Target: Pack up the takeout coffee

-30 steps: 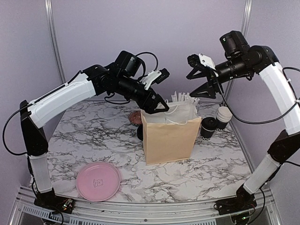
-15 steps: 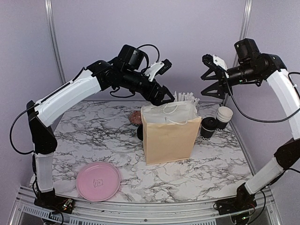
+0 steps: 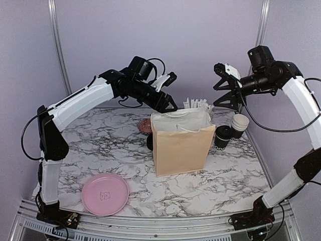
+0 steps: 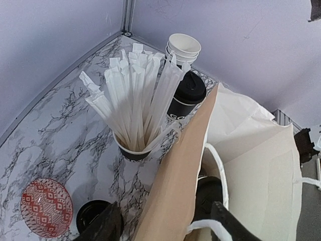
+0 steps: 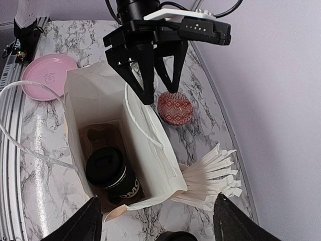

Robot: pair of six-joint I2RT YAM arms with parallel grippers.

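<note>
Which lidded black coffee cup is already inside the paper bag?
The cup in the right wrist view, upright inside the paper bag; another lidded cup stands outside on the table, beside the stacked open cups.

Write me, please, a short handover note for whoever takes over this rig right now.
Left hand: open, empty, over the paper bag's rear-left rim.
Right hand: open, empty, raised right of the bag.
Done: first lidded cup stands inside the bag.
To do: second lidded cup on the table right of the bag, and third lidded cup behind its left corner, need packing.
</note>
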